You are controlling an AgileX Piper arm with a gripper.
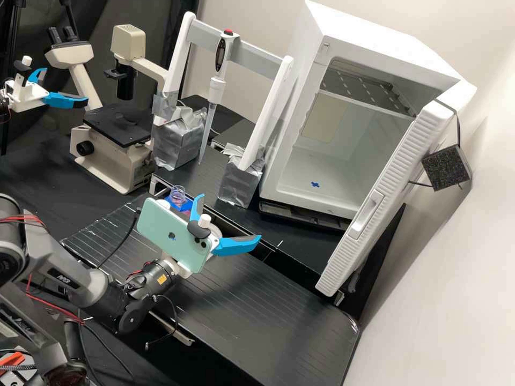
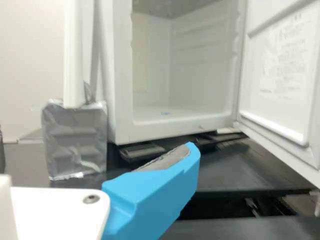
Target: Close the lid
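Observation:
Over the black bench in the high view, my gripper (image 1: 230,216) stands open, its two blue fingers spread and nothing between them. To its right is the white fridge-like cabinet (image 1: 298,155), its ribbed white door (image 1: 394,185) swung wide open and apart from the fingers. The wrist view has my gripper (image 2: 155,190) with one blue finger in front of the cabinet (image 2: 120,75), and the open door (image 2: 285,75) hinged at its side. A phone on the wrist partly hides a clear round vessel (image 1: 177,194) in a blue holder; whether it has a lid I cannot tell.
Behind the gripper, a pipette (image 1: 217,80) hangs from a white frame (image 1: 177,59) on foil-wrapped blocks (image 1: 240,179). A microscope (image 1: 115,155) stands at the back left. A second arm's gripper (image 1: 48,96) shows at the far left. A raised black shelf (image 1: 257,300) lies below my gripper.

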